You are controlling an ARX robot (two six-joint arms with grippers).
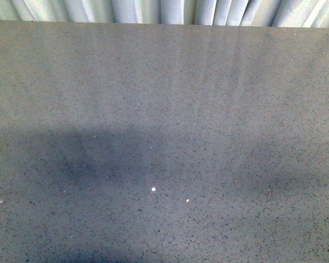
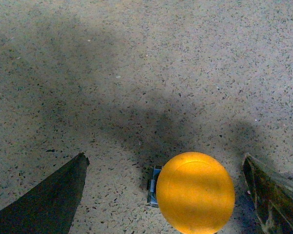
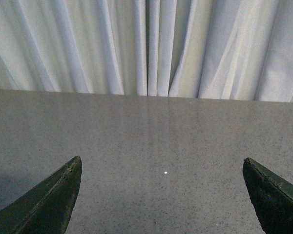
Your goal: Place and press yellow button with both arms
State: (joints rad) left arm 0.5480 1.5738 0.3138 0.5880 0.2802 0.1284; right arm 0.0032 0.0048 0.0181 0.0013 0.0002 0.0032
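Your left claw (image 2: 164, 157) spreads wide around the yellow button (image 2: 195, 192): glossy orange-yellow dome, blue-grey base, speckled tabletop (image 2: 136, 58) beneath. Your right claw (image 3: 161, 159) gapes wide.

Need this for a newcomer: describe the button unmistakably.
On the speckled grey table, look between the left gripper's dark fingers. The yellow button sits there: a round orange-yellow cap over a small blue-grey base, the only bright colour around.

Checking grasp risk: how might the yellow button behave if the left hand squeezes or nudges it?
Probably top-heavy: the yellow button has a wide cap overhanging its small blue-grey base, so a sideways push may tip it. The smooth domed cap looks slippery for the flat fingers of the open left hand. It looks rigid, not floppy.
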